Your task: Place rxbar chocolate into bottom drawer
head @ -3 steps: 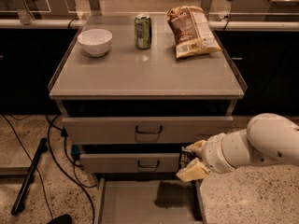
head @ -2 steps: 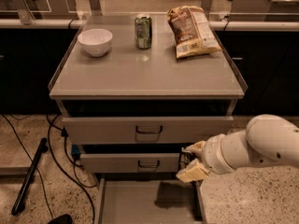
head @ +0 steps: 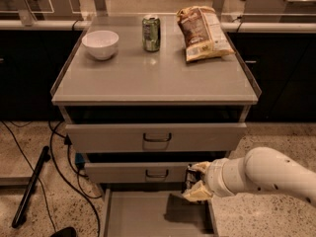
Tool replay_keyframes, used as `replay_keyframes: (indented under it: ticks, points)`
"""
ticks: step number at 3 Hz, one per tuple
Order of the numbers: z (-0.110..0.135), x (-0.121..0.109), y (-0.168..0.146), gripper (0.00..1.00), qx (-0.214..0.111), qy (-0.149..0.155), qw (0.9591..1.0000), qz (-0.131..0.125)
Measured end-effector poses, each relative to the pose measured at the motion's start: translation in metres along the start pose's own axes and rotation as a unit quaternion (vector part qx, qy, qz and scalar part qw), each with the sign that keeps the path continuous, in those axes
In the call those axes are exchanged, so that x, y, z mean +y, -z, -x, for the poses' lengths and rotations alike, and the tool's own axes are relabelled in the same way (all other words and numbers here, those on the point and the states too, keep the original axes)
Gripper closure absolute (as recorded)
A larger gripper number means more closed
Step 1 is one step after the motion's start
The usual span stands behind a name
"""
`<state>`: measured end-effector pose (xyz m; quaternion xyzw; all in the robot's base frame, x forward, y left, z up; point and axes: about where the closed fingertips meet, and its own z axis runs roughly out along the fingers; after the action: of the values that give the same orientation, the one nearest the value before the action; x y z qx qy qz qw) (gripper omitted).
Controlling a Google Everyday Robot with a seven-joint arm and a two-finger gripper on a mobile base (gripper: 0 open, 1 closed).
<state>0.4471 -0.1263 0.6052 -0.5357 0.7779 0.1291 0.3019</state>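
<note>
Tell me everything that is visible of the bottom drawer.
The bottom drawer is the lowest of three, pulled out toward the camera. It is a wide, shallow grey tray, metal by its look, with a plain floor and low side walls; its front is cut off by the picture's edge. Nothing lies in it. The gripper hangs over its right rear part, jaws shut on a dark bar, and casts a shadow on the floor. Nothing visibly touches it.
</note>
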Motion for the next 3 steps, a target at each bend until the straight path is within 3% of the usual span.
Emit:
replay_keyframes:
  ticks: [1,2,3]
  points:
    - [-0.017,-0.009,-0.040,1.00,-0.019,0.014,0.9996,-0.015]
    - [-0.050,-0.012,-0.106,1.00,-0.033,0.004,0.9994,-0.004]
    - [-0.095,0.004,-0.177,1.00,-0.001,-0.021,0.9986,0.049]
